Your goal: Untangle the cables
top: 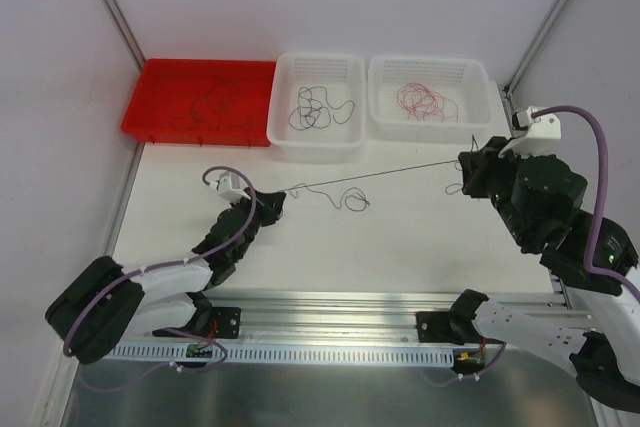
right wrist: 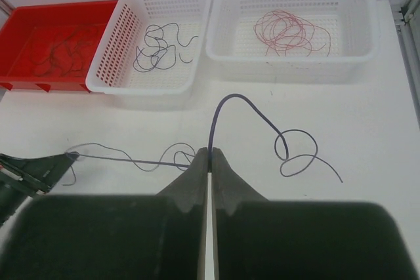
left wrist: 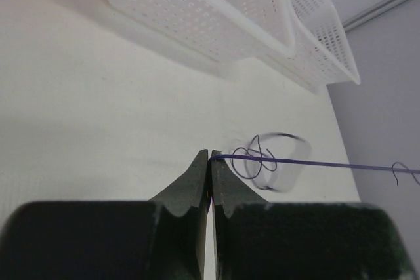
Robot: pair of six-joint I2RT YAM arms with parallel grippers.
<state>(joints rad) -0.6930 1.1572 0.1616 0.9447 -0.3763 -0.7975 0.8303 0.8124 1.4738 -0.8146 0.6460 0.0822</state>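
Left gripper: fingers pressed together, clamped on one end of a dark purple wire. Right gripper: fingers together too, pinching the same wire near its other end, with a short tail looping free past them. The wire runs straight and taut between the two grippers, above the white table. A loose curl lies under the span; cannot tell if it is joined to the wire. At the far edge, red tray holds dark wires, middle white basket holds dark curly wires, right white basket holds red wires.
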